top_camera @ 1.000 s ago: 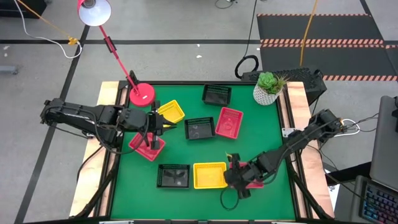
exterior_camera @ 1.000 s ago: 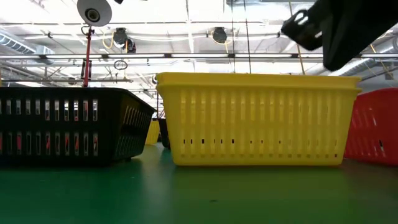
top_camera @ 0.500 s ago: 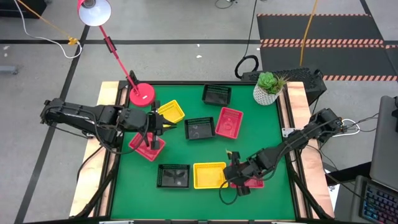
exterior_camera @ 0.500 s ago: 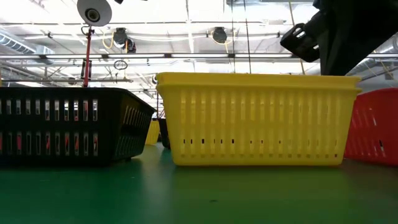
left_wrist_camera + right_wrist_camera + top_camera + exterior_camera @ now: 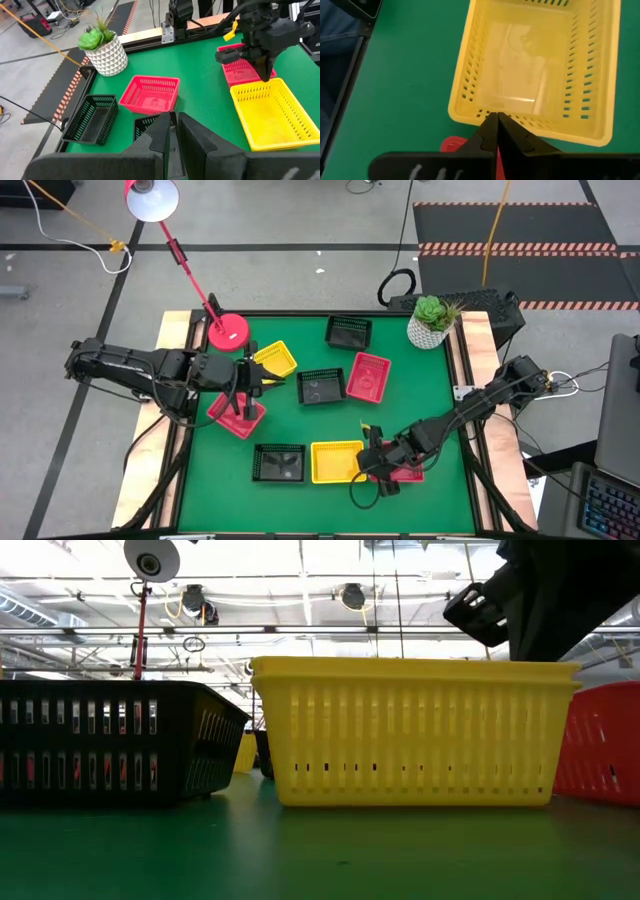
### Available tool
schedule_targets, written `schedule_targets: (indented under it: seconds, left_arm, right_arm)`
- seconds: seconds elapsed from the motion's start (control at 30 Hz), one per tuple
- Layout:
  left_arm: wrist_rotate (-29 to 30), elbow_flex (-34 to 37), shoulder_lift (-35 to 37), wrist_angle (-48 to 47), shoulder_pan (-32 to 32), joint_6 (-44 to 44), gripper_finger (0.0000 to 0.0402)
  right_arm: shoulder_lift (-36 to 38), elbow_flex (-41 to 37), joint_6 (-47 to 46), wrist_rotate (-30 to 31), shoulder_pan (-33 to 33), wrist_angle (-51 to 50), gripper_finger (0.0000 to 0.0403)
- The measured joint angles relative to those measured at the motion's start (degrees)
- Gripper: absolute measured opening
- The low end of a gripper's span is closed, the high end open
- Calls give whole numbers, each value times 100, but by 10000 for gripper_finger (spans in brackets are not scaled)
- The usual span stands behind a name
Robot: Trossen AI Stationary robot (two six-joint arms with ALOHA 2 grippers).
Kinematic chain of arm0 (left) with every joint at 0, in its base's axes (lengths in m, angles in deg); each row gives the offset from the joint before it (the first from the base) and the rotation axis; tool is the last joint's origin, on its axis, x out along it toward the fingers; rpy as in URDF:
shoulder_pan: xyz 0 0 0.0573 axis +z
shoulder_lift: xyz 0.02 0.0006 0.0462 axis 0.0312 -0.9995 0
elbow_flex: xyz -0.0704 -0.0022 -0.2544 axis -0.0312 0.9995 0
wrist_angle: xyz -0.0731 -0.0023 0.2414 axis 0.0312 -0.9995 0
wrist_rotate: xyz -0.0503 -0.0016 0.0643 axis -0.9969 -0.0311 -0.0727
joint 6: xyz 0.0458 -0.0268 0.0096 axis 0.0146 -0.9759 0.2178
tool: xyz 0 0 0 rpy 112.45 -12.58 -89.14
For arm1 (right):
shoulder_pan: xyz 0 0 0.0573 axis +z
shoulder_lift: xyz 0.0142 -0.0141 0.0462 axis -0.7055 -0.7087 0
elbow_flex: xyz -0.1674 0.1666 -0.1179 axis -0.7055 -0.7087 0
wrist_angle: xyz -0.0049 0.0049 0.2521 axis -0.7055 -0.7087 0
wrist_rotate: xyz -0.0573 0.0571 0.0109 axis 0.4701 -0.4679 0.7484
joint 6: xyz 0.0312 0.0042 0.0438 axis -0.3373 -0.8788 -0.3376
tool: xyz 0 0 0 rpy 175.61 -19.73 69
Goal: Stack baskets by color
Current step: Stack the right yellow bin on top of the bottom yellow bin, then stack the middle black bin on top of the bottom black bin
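Near the table's front edge a yellow basket (image 5: 337, 461) stands with a black basket (image 5: 279, 463) on its left and a red basket (image 5: 408, 473) on its right. My right gripper (image 5: 371, 463) is shut and points steeply down into the gap between the yellow basket's right end and the red basket (image 5: 235, 75). My left gripper (image 5: 264, 381) is shut with nothing in it, held high at the table's left, above a red basket (image 5: 237, 416) and beside a yellow basket (image 5: 276, 359). My right gripper (image 5: 497, 116) has its shut fingertips at the outside of the yellow basket's right end wall (image 5: 492, 112), slanting down from the table's right. I cannot tell whether they touch the wall. The basket stands flat on the table.
Mid-table lie a black basket (image 5: 320, 386) and a red basket (image 5: 368, 375), with another black basket (image 5: 349, 332) at the far edge. A white plant pot (image 5: 430, 323) stands in the far right corner and a pink lamp base (image 5: 228, 332) in the far left.
My right gripper has sunk a little and edged toward the table's left, closer to the yellow basket's right end. It has stayed shut. The baskets have kept their places.
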Motion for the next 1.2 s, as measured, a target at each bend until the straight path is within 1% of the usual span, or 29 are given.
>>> schedule_targets:
  seconds: [0.23, 1.07, 1.2]
  left_arm:
    - [0, 0, 0, -1, 1, 6, 42]
    - [0, -1, -4, 17, 1, 17, 42]
    - [0, -2, -4, 17, 0, 15, 42]
  right_arm:
    - [0, 0, -137, -291, 2, -46, 0]
    - [-32, 4, -122, -289, -35, 70, 0]
    - [81, 2, -123, -287, -35, 74, 0]
